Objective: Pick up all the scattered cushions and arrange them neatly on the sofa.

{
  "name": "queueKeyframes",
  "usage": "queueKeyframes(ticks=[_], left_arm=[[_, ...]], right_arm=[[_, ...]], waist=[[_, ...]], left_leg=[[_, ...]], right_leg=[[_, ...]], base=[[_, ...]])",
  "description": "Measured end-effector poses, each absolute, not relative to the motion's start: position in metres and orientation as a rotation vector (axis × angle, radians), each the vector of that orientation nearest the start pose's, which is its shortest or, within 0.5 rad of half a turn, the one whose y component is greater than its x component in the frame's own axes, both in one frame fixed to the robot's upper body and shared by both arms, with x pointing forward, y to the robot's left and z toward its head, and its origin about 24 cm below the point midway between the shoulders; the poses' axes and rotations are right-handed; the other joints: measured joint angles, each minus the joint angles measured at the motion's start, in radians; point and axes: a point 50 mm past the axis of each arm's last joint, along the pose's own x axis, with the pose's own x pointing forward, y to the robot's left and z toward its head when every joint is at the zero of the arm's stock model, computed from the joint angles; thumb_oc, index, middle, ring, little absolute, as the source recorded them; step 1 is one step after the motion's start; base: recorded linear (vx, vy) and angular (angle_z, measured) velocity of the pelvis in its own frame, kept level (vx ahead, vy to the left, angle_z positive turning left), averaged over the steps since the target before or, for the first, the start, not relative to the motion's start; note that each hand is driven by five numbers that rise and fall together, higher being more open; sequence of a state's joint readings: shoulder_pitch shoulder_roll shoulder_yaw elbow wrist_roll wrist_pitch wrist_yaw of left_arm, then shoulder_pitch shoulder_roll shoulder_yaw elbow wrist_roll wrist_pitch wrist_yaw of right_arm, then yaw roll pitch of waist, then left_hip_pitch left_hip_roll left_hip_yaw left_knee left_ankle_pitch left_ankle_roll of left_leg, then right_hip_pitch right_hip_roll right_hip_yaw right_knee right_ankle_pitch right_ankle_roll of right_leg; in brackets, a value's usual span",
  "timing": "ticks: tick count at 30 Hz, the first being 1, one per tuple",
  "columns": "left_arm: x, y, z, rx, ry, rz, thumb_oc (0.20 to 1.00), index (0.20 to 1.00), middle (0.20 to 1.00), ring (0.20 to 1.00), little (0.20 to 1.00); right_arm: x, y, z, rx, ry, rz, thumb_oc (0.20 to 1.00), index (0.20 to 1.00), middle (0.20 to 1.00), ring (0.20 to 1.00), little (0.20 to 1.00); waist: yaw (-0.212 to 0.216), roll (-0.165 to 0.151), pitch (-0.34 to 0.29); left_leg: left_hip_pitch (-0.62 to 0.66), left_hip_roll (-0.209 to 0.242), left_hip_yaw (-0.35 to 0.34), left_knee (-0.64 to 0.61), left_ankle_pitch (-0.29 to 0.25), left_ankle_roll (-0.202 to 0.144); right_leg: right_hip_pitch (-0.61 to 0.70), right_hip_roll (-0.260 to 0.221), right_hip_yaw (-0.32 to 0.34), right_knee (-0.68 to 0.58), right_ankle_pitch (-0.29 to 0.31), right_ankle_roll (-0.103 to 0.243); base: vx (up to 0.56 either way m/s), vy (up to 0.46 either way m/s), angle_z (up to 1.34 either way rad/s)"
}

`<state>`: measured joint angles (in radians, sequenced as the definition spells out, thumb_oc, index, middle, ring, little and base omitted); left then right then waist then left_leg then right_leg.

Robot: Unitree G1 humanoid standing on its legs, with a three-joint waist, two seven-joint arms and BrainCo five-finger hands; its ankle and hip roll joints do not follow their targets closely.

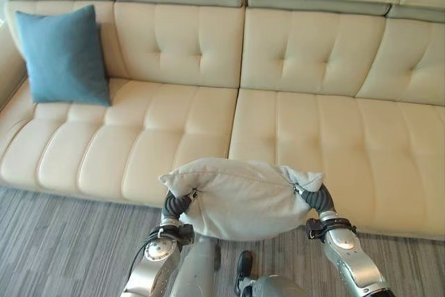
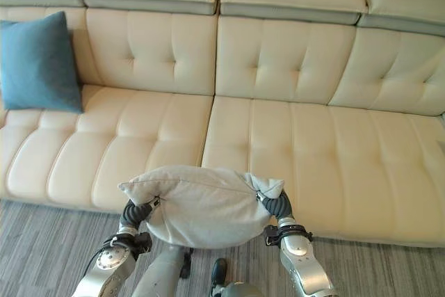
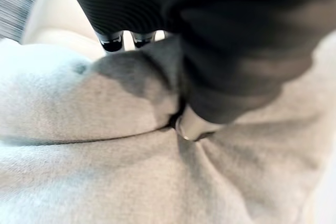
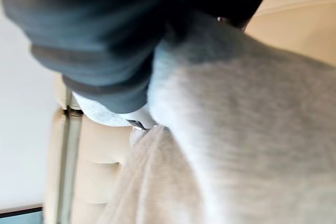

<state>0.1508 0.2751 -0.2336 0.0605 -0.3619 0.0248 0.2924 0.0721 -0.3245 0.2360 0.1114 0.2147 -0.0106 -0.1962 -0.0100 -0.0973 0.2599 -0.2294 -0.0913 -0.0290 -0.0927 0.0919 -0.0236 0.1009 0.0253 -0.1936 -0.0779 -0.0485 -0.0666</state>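
One blue cushion point(image 1: 62, 55) already leans on the cream sofa point(image 1: 306, 130) at upper left. I carry a grey cushion point(image 1: 240, 198) at bottom centre — left hand point(image 1: 176, 204) and right hand point(image 1: 314, 199) pinching its ends — yet unplaced

Both hands' fingers are buried in the grey cushion point(image 1: 240, 199) (grip unreadable).

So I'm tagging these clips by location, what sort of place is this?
Probably a living room or lounge: a long cream tufted sofa, a blue cushion leaning on its backrest, grey striped flooring. Both hands hold a grey cushion before it.
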Motion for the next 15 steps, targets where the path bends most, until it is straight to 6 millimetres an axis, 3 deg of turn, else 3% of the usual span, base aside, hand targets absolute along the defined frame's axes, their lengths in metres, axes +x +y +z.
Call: queueKeyframes(ticks=[1,2,3,4,5,6,7,8,9,10,11,12,13,15], left_arm=[[0.213,0.170,-0.011,-0.061,0.291,0.129,0.200,0.200,0.200,0.200,0.200],[0.214,0.171,-0.011,-0.055,0.295,0.131,0.200,0.200,0.200,0.200,0.200],[0.217,0.171,-0.010,-0.044,0.294,0.124,0.200,0.200,0.200,0.200,0.200],[0.219,0.173,-0.008,-0.042,0.286,0.129,0.200,0.200,0.200,0.200,0.200],[0.224,0.176,-0.002,-0.029,0.260,0.128,0.200,0.200,0.200,0.200,0.200],[0.221,0.177,-0.006,-0.024,0.275,0.135,0.200,0.200,0.200,0.200,0.200],[0.216,0.175,-0.010,-0.018,0.288,0.136,0.200,0.200,0.200,0.200,0.200],[0.214,0.175,-0.011,-0.015,0.290,0.134,0.200,0.200,0.200,0.200,0.200],[0.215,0.174,-0.010,-0.016,0.287,0.128,0.200,0.200,0.200,0.200,0.200],[0.217,0.176,-0.010,0.000,0.285,0.123,0.200,0.200,0.200,0.200,0.200],[0.218,0.178,-0.008,0.006,0.279,0.124,0.200,0.200,0.200,0.200,0.200],[0.222,0.177,-0.004,0.006,0.259,0.119,0.200,0.200,0.200,0.200,0.200],[0.221,0.176,-0.005,0.010,0.263,0.120,0.200,0.200,0.200,0.200,0.200],[0.221,0.178,-0.005,0.016,0.264,0.128,0.200,0.200,0.200,0.200,0.200]], right_arm=[[0.238,-0.182,0.005,-0.157,0.188,-0.013,0.200,0.200,0.200,0.200,0.200],[0.240,-0.181,0.007,-0.155,0.182,-0.013,0.200,0.200,0.200,0.200,0.200],[0.238,-0.179,0.005,-0.157,0.190,-0.011,0.200,0.200,0.200,0.200,0.200],[0.238,-0.177,0.005,-0.161,0.186,-0.005,0.200,0.200,0.200,0.200,0.200],[0.237,-0.174,0.007,-0.158,0.178,-0.003,0.200,0.200,0.200,0.200,0.200],[0.238,-0.174,0.006,-0.159,0.181,-0.005,0.200,0.200,0.200,0.200,0.200],[0.231,-0.174,-0.002,-0.154,0.215,-0.011,0.200,0.200,0.200,0.200,0.200],[0.228,-0.175,-0.002,-0.156,0.216,-0.009,0.200,0.200,0.200,0.200,0.200],[0.228,-0.178,0.001,-0.180,0.201,-0.001,0.200,0.200,0.200,0.200,0.200],[0.225,-0.176,-0.001,-0.168,0.213,-0.005,0.200,0.200,0.200,0.200,0.200],[0.224,-0.176,-0.002,-0.169,0.214,0.000,0.200,0.200,0.200,0.200,0.200],[0.222,-0.174,-0.003,-0.160,0.221,0.001,0.200,0.200,0.200,0.200,0.200],[0.225,-0.174,-0.004,-0.163,0.220,-0.007,0.200,0.200,0.200,0.200,0.200],[0.225,-0.171,-0.004,-0.158,0.220,-0.008,0.200,0.200,0.200,0.200,0.200]], waist=[[0.001,0.048,0.017],[-0.008,0.065,0.027],[-0.012,0.065,0.032],[-0.001,0.059,0.034],[0.000,0.028,0.046],[-0.002,0.042,0.055],[0.004,0.050,0.033],[0.003,0.075,0.018],[-0.009,0.132,0.020],[-0.024,0.097,0.015],[-0.033,0.087,0.010],[-0.042,0.050,-0.001],[-0.038,0.048,-0.001],[-0.034,0.052,0.001]], left_leg=[[0.059,0.056,0.009,0.009,0.198,0.098],[0.083,0.081,0.004,0.009,0.156,0.092],[0.111,0.084,0.005,0.010,0.148,0.095],[0.114,0.080,0.019,0.050,0.138,0.096],[0.088,0.047,0.057,0.170,0.081,0.064],[0.083,0.055,0.064,0.226,0.015,0.054],[0.131,0.063,0.057,0.147,0.006,0.047],[0.147,0.074,0.068,0.122,0.007,0.045],[0.143,0.107,0.083,0.115,-0.022,0.087],[0.149,0.085,0.092,0.117,-0.052,0.075],[0.148,0.081,0.098,0.110,-0.052,0.075],[0.160,0.056,0.102,0.093,-0.046,0.079],[0.174,0.059,0.104,0.070,-0.012,0.089],[0.192,0.071,0.101,0.050,-0.004,0.092]], right_leg=[[-0.022,0.045,0.017,0.067,-0.022,0.048],[-0.049,0.054,0.010,0.157,-0.069,0.099],[-0.064,0.032,0.005,0.172,-0.129,0.094],[-0.064,-0.025,0.007,0.008,-0.063,0.084],[-0.094,-0.093,0.033,0.001,0.152,0.134],[-0.072,-0.094,0.043,0.044,0.128,0.108],[-0.068,-0.074,0.061,0.076,0.120,0.110],[-0.075,-0.053,0.058,0.109,0.100,0.133],[-0.133,-0.020,0.055,0.270,0.016,0.159],[-0.171,-0.052,0.057,0.357,-0.041,0.150],[-0.193,-0.064,0.050,0.398,-0.064,0.158],[-0.209,-0.084,0.057,0.423,-0.088,0.143],[-0.253,-0.091,0.051,0.510,-0.094,0.139],[-0.277,-0.098,0.029,0.479,-0.158,0.135]], base=[[0.38,0.136,-0.16],[0.41,0.171,-0.30],[0.39,0.202,-0.43],[0.48,0.253,-0.64],[0.34,0.182,-0.59],[0.21,0.177,-0.77],[0.12,0.129,-0.75],[0.16,0.184,-1.02],[0.04,0.059,-0.48],[0.11,0.125,-0.21],[0.09,0.083,0.00],[0.12,0.061,-0.07],[0.05,-0.008,-0.07],[0.04,-0.035,-0.10]])
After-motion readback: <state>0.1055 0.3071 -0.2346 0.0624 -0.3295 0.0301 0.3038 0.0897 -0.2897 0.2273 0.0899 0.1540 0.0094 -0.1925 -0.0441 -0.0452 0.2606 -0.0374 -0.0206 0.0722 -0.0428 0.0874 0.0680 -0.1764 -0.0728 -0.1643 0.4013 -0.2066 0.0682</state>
